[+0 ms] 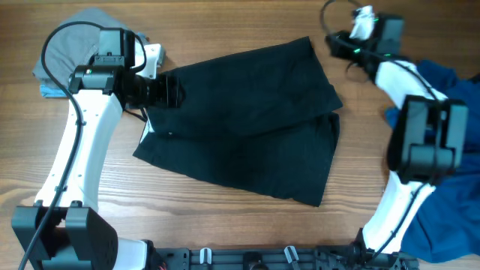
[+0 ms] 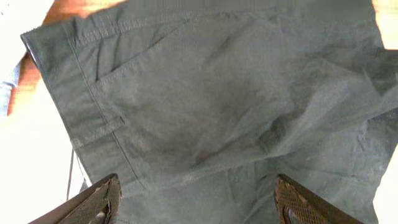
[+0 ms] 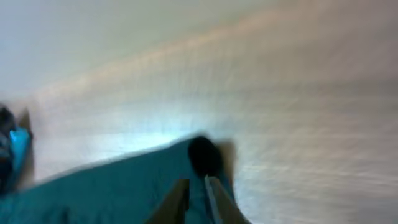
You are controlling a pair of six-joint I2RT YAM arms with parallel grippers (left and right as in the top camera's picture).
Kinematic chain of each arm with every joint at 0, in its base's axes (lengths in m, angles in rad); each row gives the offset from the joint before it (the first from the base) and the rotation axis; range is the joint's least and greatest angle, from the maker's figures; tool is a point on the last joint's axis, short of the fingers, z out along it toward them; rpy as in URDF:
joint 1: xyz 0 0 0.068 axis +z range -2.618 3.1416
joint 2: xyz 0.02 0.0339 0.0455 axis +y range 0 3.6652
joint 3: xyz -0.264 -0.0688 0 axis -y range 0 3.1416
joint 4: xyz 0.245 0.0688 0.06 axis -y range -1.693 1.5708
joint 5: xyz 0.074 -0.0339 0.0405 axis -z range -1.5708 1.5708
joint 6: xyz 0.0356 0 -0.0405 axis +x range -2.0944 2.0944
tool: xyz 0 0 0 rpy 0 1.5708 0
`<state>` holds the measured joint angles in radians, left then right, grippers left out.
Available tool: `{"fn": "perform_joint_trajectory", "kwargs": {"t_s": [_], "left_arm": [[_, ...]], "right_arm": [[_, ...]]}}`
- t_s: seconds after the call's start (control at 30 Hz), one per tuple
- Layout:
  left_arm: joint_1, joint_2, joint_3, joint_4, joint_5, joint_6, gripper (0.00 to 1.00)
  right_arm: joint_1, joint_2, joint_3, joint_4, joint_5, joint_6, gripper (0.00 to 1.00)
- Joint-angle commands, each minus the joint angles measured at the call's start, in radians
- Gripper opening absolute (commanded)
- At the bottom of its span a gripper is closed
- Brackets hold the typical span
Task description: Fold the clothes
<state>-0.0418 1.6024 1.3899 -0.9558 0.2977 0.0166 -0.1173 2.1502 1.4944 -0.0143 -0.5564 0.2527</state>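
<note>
OK, status: the dark cotton shorts (image 1: 240, 124) lie mid-table on the wooden table (image 1: 225, 232). One layer sits skewed over the other, with a ridge of wrinkles across the middle, so we judge the fold as not finished.

On our side the left gripper (image 1: 174, 90) hangs over the shorts' 9 o'clock edge. Its wrist view shows the fingers (image 2: 102, 199) spread wide above the cloth with nothing pinched. Ahead of them are a waistband (image 2: 81, 106), a belt loop (image 2: 96, 130) and a pocket seam (image 2: 134, 59).

Meanwhile the right gripper (image 1: 332, 40) is at the shorts' 1 o'clock corner. Its wrist view is blurred. The fingers look nearly together over a cloth edge, but we cannot tell whether they pinch anything.

Risks we see:
- If the left closes on the top layer only, the layers slide apart and the fold goes crooked.
- The belt loop could snag a finger on the way down.
- If the right has no real grasp, a lift from the left alone swings the shorts round on the table.
- The wrinkle ridge gets folded in if nobody flattens it first.
- A crumpled blue garment (image 1: 442, 82) at 3 o'clock lies beside and partly under the right arm, so a low sweep could drag it.
- A grey garment (image 1: 90, 30) at 10 o'clock sits just beside the left arm, with the same problem.
</note>
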Motion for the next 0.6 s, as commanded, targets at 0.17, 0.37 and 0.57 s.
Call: {"fn": "perform_joint_trajectory", "kwargs": {"t_s": [0.17,0.37,0.57], "left_arm": [[0.004,-0.016,0.004,0.016,0.019,0.002,0.80],[-0.004,-0.016,0.004,0.013,0.028,0.001,0.80],[-0.031,-0.016,0.004,0.013,0.027,0.002,0.82]], "right_arm": [[0.113,0.082,0.020,0.015,0.075,-0.117,0.71],[0.163,0.204,0.020,0.144,0.164,-0.122,0.87],[0.163,0.224,0.020,0.161,0.211,-0.138,0.87]]}}
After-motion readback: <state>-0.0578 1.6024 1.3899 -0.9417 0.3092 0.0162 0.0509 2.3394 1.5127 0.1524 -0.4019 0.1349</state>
